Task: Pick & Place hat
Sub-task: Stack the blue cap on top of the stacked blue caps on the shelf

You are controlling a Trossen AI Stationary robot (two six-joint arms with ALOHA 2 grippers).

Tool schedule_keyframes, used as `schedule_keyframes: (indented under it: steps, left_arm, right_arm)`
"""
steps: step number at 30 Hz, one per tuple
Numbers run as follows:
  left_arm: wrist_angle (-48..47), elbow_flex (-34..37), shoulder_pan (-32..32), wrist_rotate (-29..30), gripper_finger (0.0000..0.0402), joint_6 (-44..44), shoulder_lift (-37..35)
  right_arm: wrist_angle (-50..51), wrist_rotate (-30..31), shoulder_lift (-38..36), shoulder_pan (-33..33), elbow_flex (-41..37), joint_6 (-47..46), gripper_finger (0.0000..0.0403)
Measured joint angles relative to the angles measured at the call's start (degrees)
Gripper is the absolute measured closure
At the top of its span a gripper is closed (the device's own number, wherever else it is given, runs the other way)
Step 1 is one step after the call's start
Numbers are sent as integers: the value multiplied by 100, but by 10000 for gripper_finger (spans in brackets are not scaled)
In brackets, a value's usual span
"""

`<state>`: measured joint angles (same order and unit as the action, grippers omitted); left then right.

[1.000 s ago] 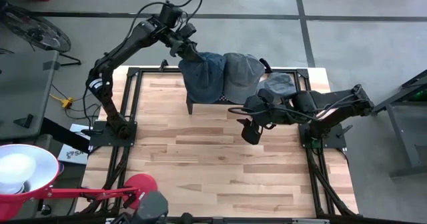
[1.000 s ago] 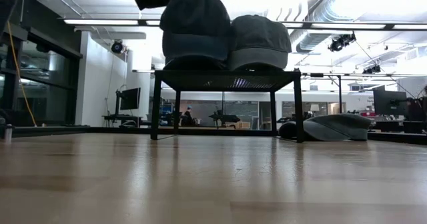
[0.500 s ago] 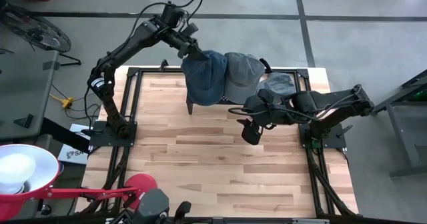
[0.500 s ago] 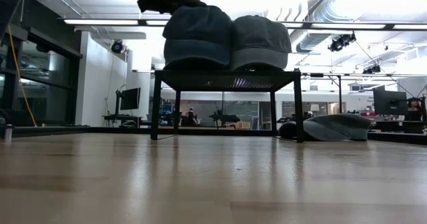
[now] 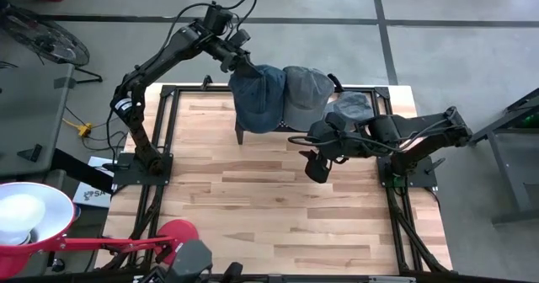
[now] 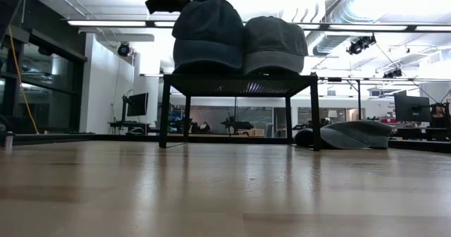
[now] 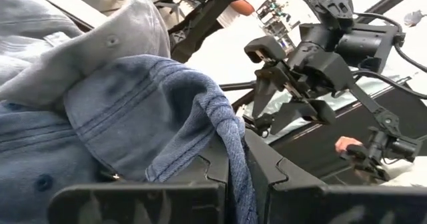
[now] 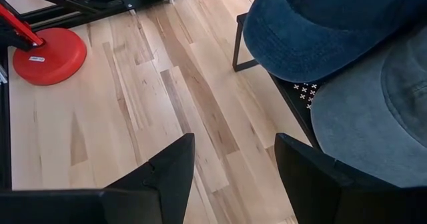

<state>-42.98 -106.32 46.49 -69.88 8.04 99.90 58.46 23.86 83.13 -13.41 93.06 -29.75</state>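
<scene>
Wooden table, black rack at its far edge. Your left gripper is pinched shut on the blue hat, which sits on the rack beside a grey hat; release remains. Right gripper waits open; third hat lies unplaced.

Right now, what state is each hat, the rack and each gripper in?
Blue denim cap: resting on the rack, its back pinched by the left gripper.
Grey cap: on the rack, touching the blue cap's side.
Third grey cap: lying on the table beside the rack.
Black metal rack: upright, holding two caps.
Left gripper: shut on the blue cap.
Right gripper: open, empty, over bare table.
</scene>
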Motion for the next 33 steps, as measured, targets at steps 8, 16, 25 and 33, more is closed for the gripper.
schedule_keyframes:
  steps: [8, 16, 25, 33]
  left_arm:
    - [93, 0, -1, 44, 392, -17, -202]
    - [126, 0, 1, 475, 392, -134, -225]
    - [119, 0, 3, 1226, 392, -222, -225]
    - [76, 0, 1, 2432, 392, -457, -223]
  right_arm:
    - [47, 109, 0, 0, 0, -3, 203]
    - [47, 235, 0, -2, 0, 4, 203]
    - [47, 236, 0, -2, 0, -23, 203]
    - [47, 236, 0, 0, 0, -27, 203]
